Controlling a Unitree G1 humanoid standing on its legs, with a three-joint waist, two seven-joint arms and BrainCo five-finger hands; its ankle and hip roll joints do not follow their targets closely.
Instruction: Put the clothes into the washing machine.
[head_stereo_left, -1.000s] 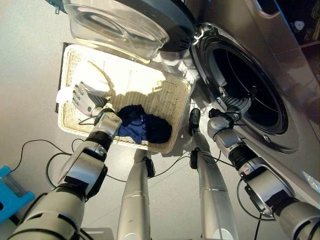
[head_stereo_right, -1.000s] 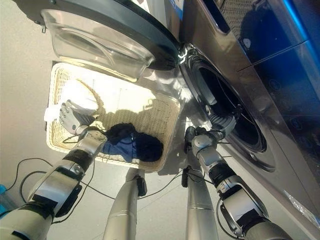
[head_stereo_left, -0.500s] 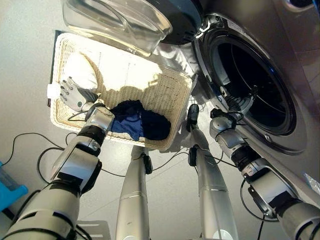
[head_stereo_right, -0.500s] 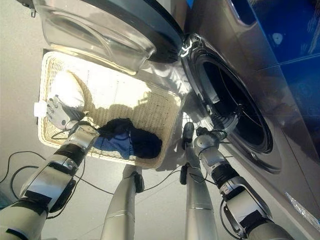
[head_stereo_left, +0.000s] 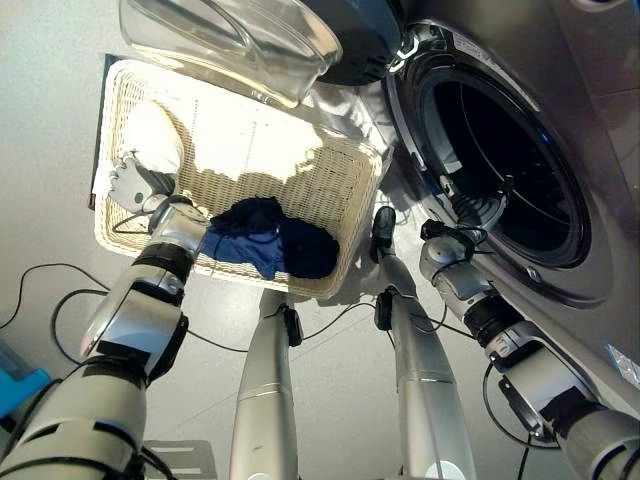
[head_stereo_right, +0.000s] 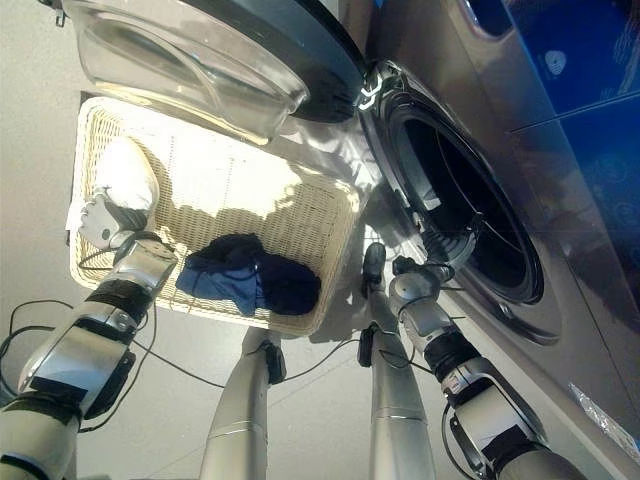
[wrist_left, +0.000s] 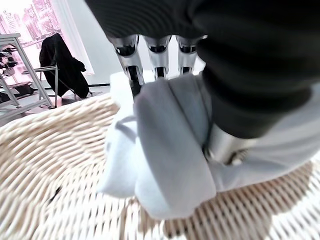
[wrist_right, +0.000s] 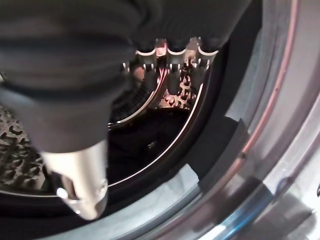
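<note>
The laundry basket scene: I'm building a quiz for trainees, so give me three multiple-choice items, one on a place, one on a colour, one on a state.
1. Where is the left hand?
A. on the white garment in the wicker basket
B. inside the drum
C. on the floor

2. What colour are the clothes at the basket's near edge?
A. red
B. dark blue
C. yellow

3. How is the washing machine door?
A. shut
B. missing
C. open

Key: 1 A, the left wrist view shows its fingers curled into white cloth over wicker. 2 B, they are dark blue. 3 C, it is swung clear of the drum opening, where the right hand reaches.
</note>
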